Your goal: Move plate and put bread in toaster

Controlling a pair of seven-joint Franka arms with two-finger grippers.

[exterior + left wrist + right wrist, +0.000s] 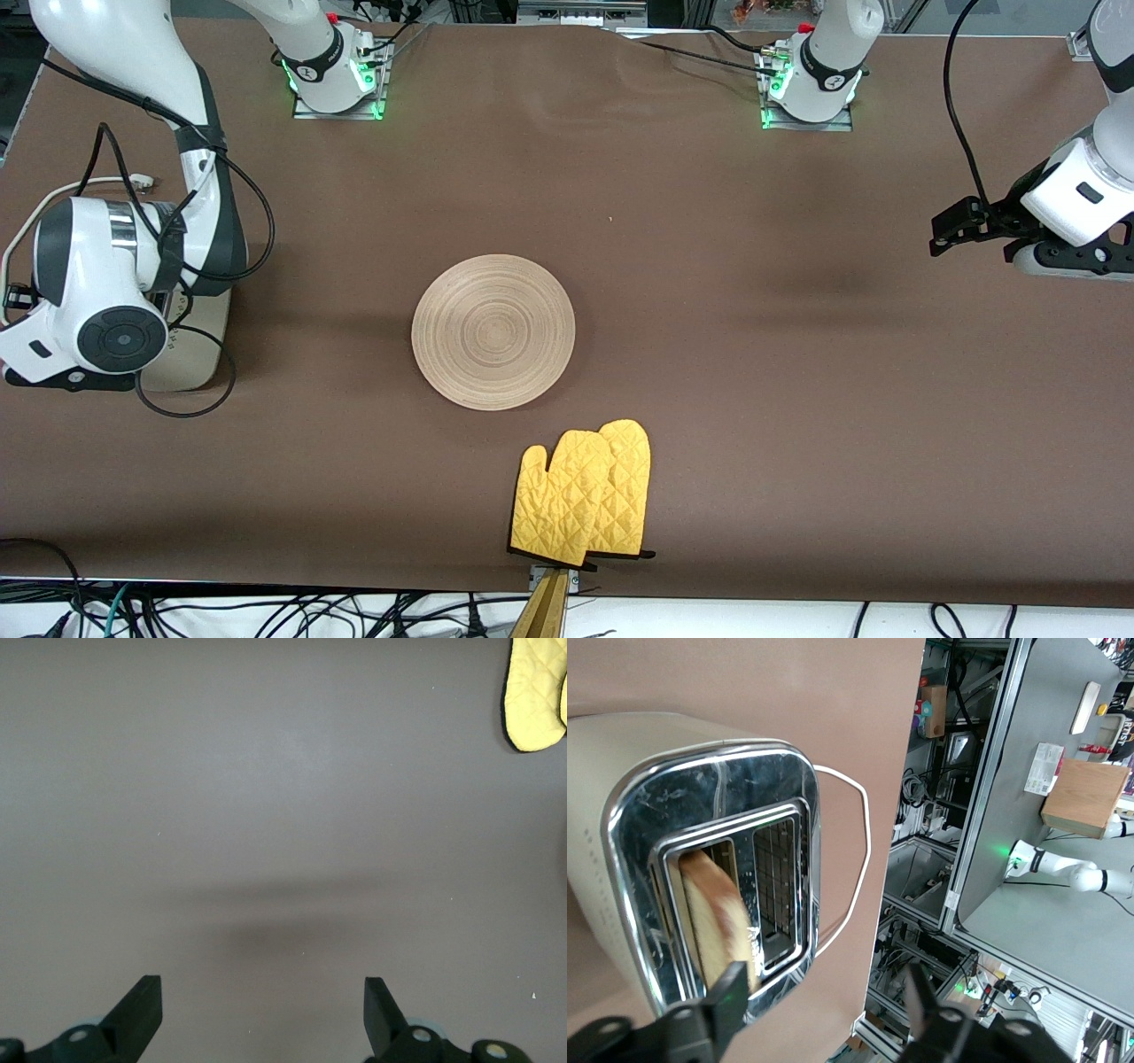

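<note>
We see the white right arm bent low at the front view's left edge, its black two-finger right gripper [824, 992] parted — nothing between the fingers. At the right edge, the white left arm waits, its black left gripper [263, 1005] spread wide — holding nothing.

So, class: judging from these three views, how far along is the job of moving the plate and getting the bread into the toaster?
Nearly finished. Done: the plate lies bare mid-table, nothing on it, and the bread stands in one slot of the toaster. In hand: nothing; the right gripper is open just over the toaster, fingers apart and clear of the slice. The left gripper waits open over bare table. Left: perhaps only retracting the right arm.
</note>
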